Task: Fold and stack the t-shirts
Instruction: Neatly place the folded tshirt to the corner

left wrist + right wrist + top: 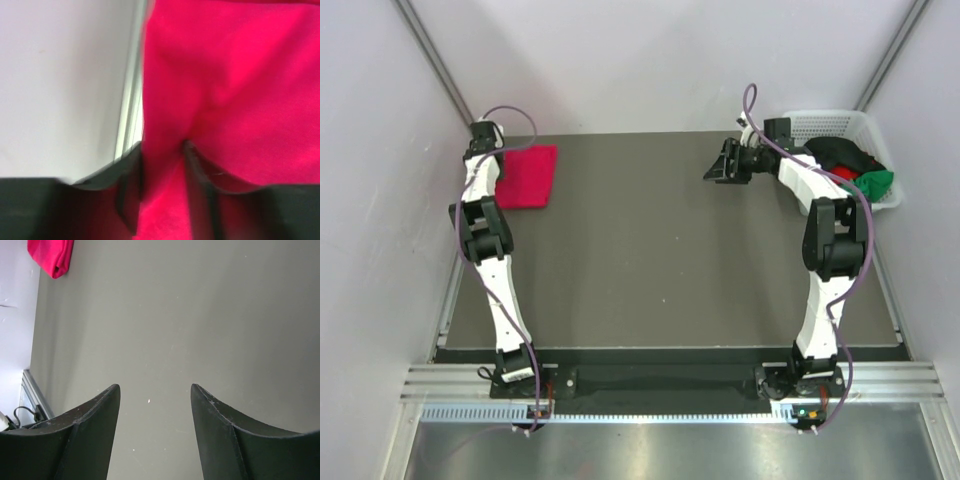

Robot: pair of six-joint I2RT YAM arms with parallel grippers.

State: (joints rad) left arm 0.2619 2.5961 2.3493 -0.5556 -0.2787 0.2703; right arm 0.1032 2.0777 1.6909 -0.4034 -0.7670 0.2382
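A crimson-pink t-shirt point(528, 175) lies folded at the table's far left. It fills the right side of the left wrist view point(235, 80). My left gripper point(497, 160) is at its left edge, and its fingers point(162, 155) are open, with a ridge of the pink cloth between them. My right gripper point(716, 165) is open and empty over bare mat at the far right point(155, 387); the pink shirt shows far off in its view point(50, 255). Black point(835, 150), red point(844, 172) and green point(874, 184) t-shirts lie bunched in the basket.
A white mesh basket point(830, 124) stands at the far right corner, just behind the right arm. White walls close in on the left, back and right. A metal rail point(131, 100) runs along the table's left edge beside the pink shirt.
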